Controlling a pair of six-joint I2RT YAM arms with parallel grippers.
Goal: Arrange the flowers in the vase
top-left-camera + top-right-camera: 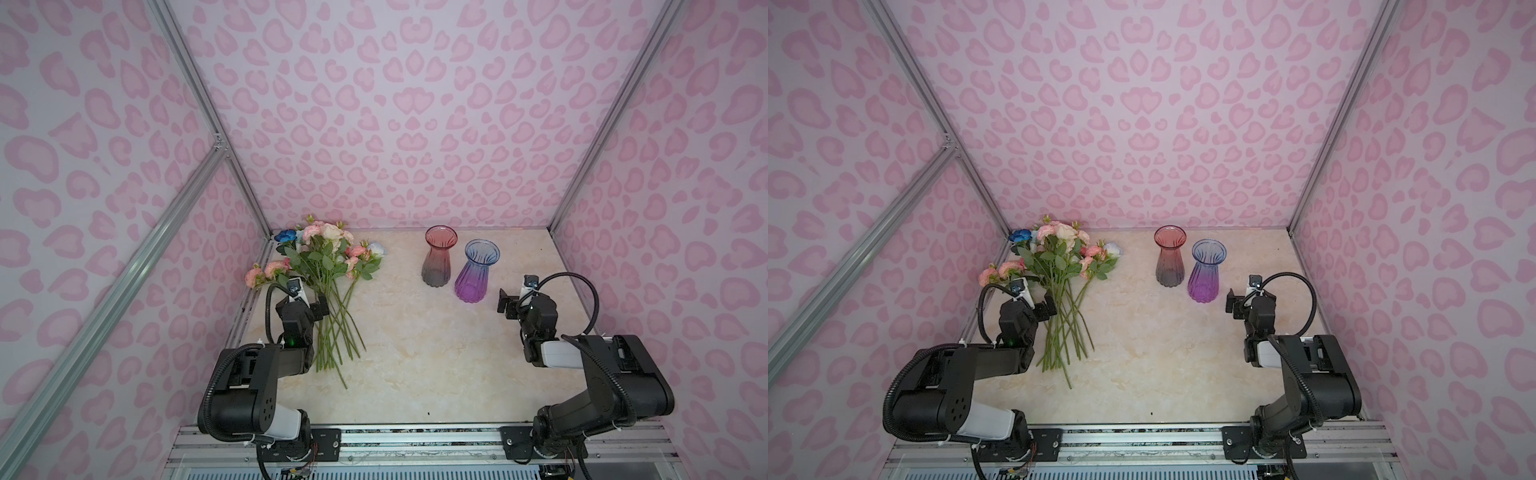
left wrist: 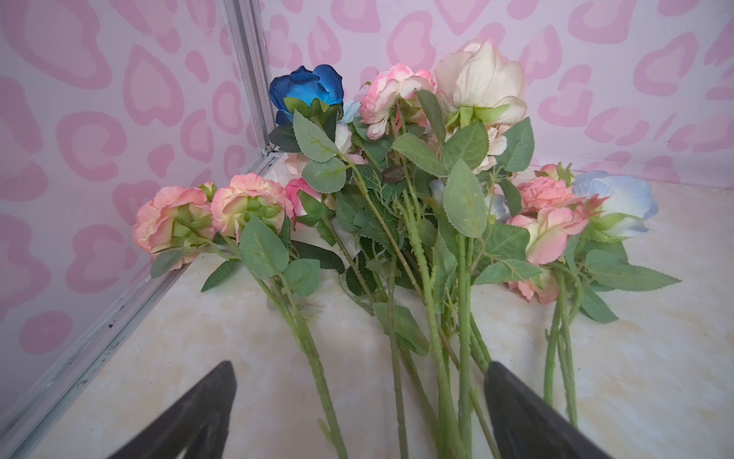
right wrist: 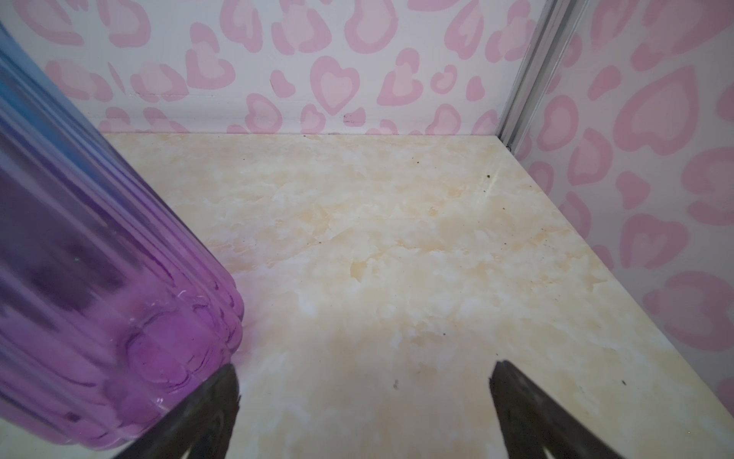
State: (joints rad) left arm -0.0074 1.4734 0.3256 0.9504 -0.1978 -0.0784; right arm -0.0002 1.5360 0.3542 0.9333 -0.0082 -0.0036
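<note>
Flowers (image 1: 328,266) heaped flat on surface (image 1: 415,353) at far left corner, blooms (image 1: 332,232) toward the back, stems (image 1: 336,332) fanned toward the arm and crossing one another; none in either vase yet. Left pincer (image 2: 359,373) spread wide, empty, raised beside the upper part of the stems, several stems lying between the jaws. Right pincer (image 3: 363,373) likewise wide and empty, one jaw just beside the foot of purple vase (image 1: 473,276); contact or not, impossible to tell. Red vase (image 1: 438,262) close beside it, both upright. Likely trouble: on closing here, three or four stems caught at once rather than one; with leaves (image 2: 464,198) interlocked, neighbours dragged up or heap scattered. Thin smooth stems, so probable swivel in the grip, bloom end drooping, hard to steer into a narrow neck. On the right, slightest sideways drift enough to nudge or topple the ribbed glass, perhaps into its neighbour. Also risk of clipping either rim with a long stem swung across.
</note>
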